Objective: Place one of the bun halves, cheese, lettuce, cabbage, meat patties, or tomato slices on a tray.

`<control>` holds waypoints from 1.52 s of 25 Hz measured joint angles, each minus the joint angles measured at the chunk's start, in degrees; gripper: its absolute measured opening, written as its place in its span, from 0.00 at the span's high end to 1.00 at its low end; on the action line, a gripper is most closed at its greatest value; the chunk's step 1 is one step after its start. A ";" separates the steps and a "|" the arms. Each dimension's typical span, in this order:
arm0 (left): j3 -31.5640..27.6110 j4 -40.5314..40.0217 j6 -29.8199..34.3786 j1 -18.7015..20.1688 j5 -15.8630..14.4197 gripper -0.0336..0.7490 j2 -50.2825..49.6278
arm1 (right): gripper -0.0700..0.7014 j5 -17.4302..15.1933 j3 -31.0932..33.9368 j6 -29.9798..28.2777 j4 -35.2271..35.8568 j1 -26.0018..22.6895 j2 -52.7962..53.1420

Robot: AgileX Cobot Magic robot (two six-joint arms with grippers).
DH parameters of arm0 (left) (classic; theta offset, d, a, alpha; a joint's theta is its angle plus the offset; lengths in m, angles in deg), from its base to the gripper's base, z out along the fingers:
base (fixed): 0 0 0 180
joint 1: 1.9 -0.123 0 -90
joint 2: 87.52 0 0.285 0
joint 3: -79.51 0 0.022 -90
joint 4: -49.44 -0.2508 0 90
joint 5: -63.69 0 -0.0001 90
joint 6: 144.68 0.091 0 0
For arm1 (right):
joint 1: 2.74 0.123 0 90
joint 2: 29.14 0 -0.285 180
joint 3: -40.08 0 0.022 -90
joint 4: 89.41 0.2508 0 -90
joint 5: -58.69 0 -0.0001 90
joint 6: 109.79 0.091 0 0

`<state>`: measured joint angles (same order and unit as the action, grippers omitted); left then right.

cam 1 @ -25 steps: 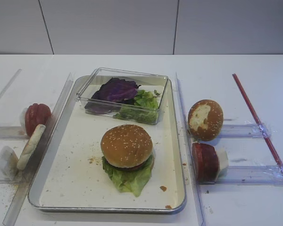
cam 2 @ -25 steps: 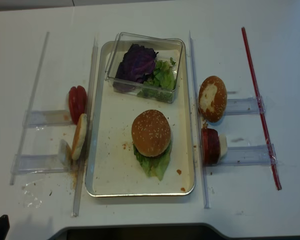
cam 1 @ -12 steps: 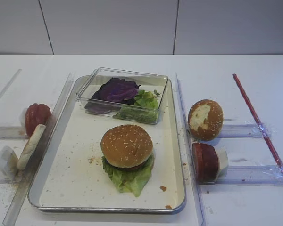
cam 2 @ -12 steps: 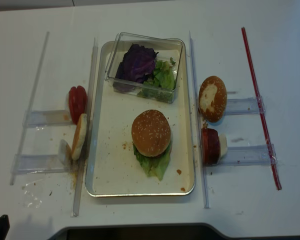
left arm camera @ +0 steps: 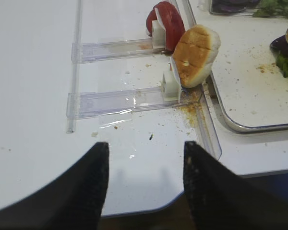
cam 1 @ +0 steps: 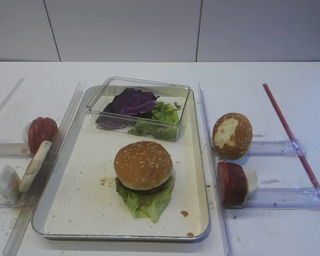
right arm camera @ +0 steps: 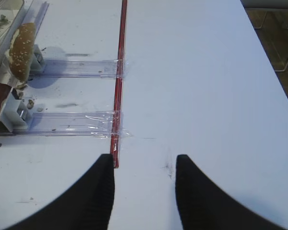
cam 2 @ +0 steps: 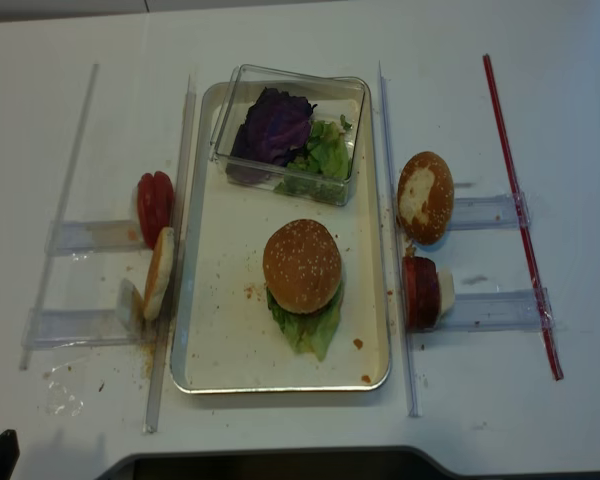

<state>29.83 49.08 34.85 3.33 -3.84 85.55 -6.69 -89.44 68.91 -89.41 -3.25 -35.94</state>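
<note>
Sesame bun top stacked over lettuce on tray; right gripper and left gripper apparently parted, holding nothing.

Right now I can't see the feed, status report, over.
Both grippers open, empty, back off the tray. Sesame bun top sits on the stacked burger on the tray. Nothing in the way.

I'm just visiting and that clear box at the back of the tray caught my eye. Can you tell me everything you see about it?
The clear box is a shallow rectangular container with rounded corners that looks like transparent plastic, open on top. It sits at the far end of the silver tray, turned slightly askew to the tray's edges. Inside lie crinkled dark purple cabbage on the left and ruffled green lettuce on the right. Nothing grips or touches it; the sesame bun stands apart, nearer the camera.
</note>
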 joint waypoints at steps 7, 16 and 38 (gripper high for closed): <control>0.00 0.00 0.00 0.00 0.00 0.52 0.00 | 0.48 0.00 0.00 0.00 0.00 0.00 0.00; 0.00 0.00 0.00 0.00 0.00 0.52 0.00 | 0.48 0.00 0.00 0.00 0.00 0.00 0.00; 0.00 0.00 0.00 0.00 0.00 0.52 0.00 | 0.48 0.00 0.00 0.00 0.00 0.00 0.00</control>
<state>29.83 49.08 34.85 3.33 -3.84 85.55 -6.69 -89.44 68.91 -89.41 -3.25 -35.94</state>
